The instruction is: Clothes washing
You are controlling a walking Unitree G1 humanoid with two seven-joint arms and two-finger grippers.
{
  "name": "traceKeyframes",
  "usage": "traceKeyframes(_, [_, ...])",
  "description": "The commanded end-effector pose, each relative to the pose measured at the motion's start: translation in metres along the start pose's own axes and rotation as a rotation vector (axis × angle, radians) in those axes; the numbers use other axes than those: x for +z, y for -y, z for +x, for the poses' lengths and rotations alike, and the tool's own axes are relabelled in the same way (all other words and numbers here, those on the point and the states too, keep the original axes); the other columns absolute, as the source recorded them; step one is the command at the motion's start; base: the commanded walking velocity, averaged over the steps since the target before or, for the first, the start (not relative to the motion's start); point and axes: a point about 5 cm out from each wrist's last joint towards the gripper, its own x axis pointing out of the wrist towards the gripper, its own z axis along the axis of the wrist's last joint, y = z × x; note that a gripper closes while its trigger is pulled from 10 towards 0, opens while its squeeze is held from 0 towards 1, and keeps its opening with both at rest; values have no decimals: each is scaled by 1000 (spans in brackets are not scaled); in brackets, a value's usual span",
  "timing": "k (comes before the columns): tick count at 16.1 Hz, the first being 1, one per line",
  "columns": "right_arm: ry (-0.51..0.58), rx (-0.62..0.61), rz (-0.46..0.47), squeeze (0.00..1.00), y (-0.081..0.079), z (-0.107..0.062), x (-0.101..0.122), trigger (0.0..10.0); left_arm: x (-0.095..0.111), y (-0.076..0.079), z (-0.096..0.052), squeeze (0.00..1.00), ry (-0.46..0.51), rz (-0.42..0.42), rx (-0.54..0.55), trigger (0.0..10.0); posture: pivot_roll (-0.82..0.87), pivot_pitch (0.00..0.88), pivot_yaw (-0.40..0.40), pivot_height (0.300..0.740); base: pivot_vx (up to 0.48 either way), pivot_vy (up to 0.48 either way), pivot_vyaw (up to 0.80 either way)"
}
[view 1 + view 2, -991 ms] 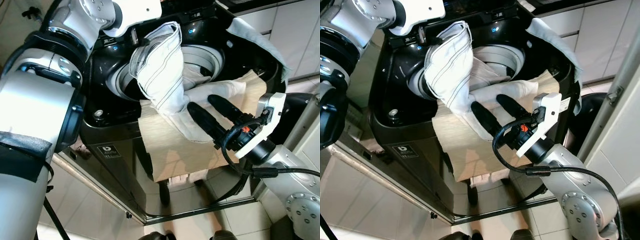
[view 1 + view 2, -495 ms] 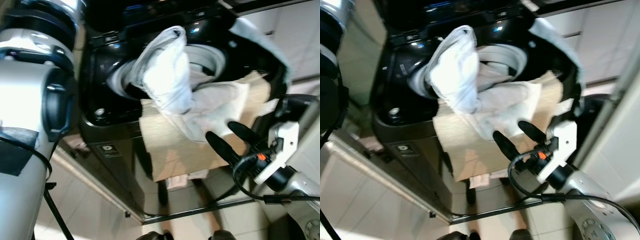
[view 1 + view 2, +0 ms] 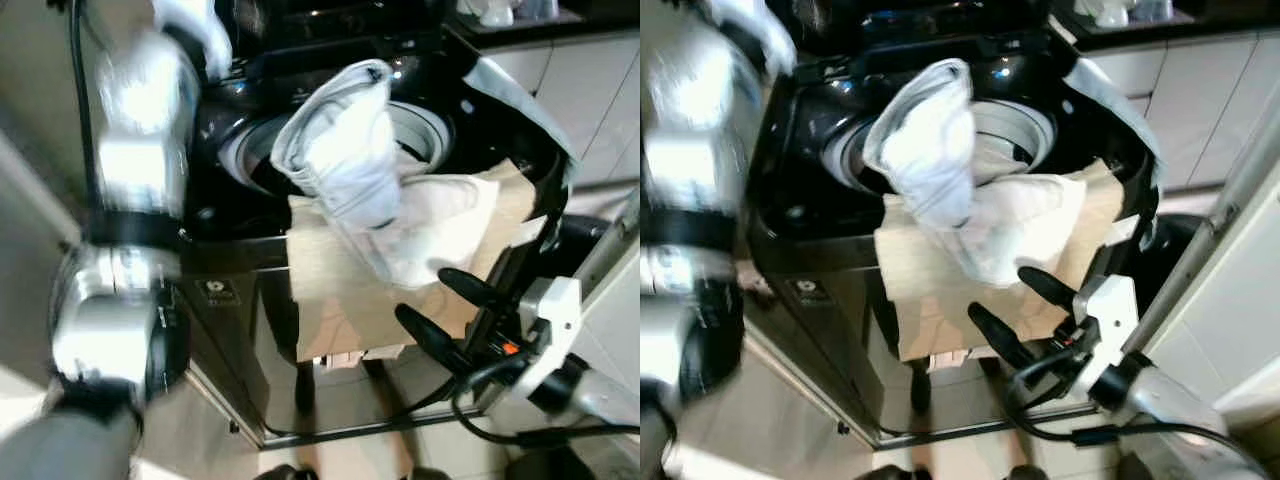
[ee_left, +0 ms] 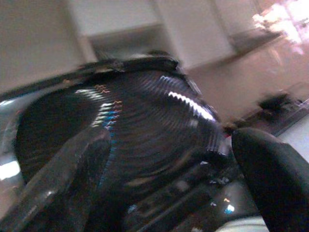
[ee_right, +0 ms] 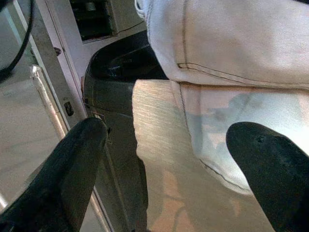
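The right gripper hangs wide open and empty, just below and in front of the white garment. The garment droops from the washer drum's mouth over the front edge, its long axis running down toward this nearer claw. The left gripper, also spread, points at the washer.

No text can be read. The black washing machine carries a small white label on its front, below the rim — too blurred to make out.
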Motion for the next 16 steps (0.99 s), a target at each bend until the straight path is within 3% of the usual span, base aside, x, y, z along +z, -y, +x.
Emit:
traceKeyframes(1, [9, -45, -57, 0, 6, 10, -7, 10000, 17, 4, -9, 0, 81, -1, 71, 10000, -184, 0, 89, 740, 0, 0, 0])
traceKeyframes(2, [15, -60, -69, 0, 8, 12, -8, 10000, 17, 8, -16, 0, 84, -16, 83, 10000, -184, 0, 89, 740, 0, 0, 0])
traceKeyframes(3, [40, -106, -88, 0, 12, 16, -10, 10000, 25, 21, -30, 0, 121, 33, 55, 10000, -161, 0, 73, 740, 0, 0, 0])
traceKeyframes(5, [53, -143, -125, 0, 16, 19, -12, 10000, 33, 50, -47, 0, 142, 94, -69, 10000, -136, 0, 59, 740, 0, 0, 0])
traceKeyframes(6, [69, -152, -129, 0, 16, 23, -13, 10000, 28, 67, -56, 0, 107, 87, -171, 10000, -132, 0, 59, 740, 0, 0, 0])
traceKeyframes(8, [76, -176, -139, 0, 17, 31, -21, 10000, 15, 87, -71, 0, 24, 65, -280, 10000, -120, 0, 60, 740, 0, 0, 0])
traceKeyframes(10, [63, -256, -178, 0, 30, 41, -34, 10000, 2, 104, -81, 0, -46, 32, -346, 10000, -107, 0, 64, 740, 0, 0, 0])
traceKeyframes(13, [66, -305, -278, 0, 55, 77, -38, 10000, 1, 111, -79, 0, -57, 11, -332, 10000, -79, 0, 64, 740, 0, 0, 0])
traceKeyframes(16, [59, -301, -325, 0, 74, 115, -35, 10000, -2, 106, -77, 0, -95, -78, -212, 10000, -59, 0, 44, 740, 0, 0, 0])
